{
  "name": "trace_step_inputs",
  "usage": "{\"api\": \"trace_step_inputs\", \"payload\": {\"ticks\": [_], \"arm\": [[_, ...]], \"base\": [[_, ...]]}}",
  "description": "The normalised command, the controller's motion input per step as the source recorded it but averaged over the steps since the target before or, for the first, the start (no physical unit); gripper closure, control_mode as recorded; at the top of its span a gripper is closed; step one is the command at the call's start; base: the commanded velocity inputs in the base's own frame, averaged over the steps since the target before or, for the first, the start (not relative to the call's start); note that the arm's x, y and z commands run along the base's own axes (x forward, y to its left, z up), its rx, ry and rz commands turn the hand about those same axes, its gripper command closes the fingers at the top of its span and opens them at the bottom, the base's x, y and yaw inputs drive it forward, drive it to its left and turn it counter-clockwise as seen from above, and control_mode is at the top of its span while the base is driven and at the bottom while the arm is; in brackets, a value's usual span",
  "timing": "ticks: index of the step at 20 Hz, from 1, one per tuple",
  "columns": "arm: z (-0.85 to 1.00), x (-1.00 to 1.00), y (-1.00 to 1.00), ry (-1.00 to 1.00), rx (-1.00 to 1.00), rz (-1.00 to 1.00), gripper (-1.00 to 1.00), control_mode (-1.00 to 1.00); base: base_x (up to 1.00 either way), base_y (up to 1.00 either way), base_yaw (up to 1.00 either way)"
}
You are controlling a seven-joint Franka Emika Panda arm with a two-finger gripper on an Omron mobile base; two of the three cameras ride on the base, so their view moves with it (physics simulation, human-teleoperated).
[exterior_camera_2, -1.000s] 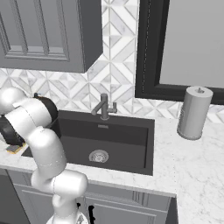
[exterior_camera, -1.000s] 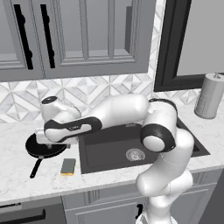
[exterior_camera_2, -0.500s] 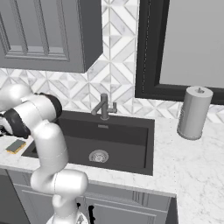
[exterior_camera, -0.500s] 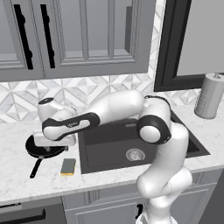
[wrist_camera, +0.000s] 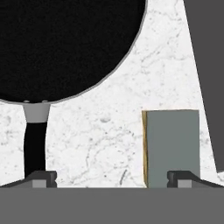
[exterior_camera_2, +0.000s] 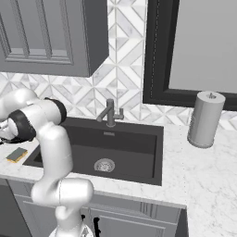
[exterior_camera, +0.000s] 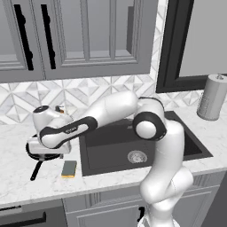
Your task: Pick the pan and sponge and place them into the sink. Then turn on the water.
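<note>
The black pan (wrist_camera: 65,43) lies on the white marble counter left of the sink (exterior_camera: 111,148), its thin handle (wrist_camera: 35,140) pointing to the counter's front. In the left base view the pan (exterior_camera: 32,154) is mostly covered by my hand, with its handle (exterior_camera: 36,170) sticking out. The grey-green sponge (wrist_camera: 173,146) with a yellow edge lies beside the handle, between pan and sink (wrist_camera: 210,65). My gripper (wrist_camera: 112,178) hangs open just above the counter, one fingertip (wrist_camera: 41,177) by the handle and the other at the sponge, holding nothing. The sponge (exterior_camera: 69,168) (exterior_camera_2: 17,154) is near the front edge.
A grey faucet (exterior_camera_2: 110,112) stands behind the basin (exterior_camera_2: 115,148) with its round drain (exterior_camera_2: 104,165). A paper towel roll (exterior_camera: 212,97) (exterior_camera_2: 205,119) stands right of the sink. An orange dispenser (exterior_camera: 58,109) peeks out behind my hand. Cabinets hang overhead.
The hand has come down lower over the pan and shifted slightly toward the counter's front. Pan and sponge have not moved.
</note>
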Motion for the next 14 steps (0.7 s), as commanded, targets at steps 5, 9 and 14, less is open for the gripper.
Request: {"api": "trace_step_inputs", "payload": {"ticks": [5,9,14], "arm": [[-0.10,0.00,0.27,0.02,0.00,0.00,-1.00,-1.00],[-0.11,0.03,0.27,0.01,0.00,0.00,-1.00,-1.00],[-0.22,0.02,0.22,0.00,0.00,0.00,-1.00,-1.00]], "base": [[0.00,0.00,0.00],[0.00,0.00,0.00],[0.00,0.00,0.00]]}}
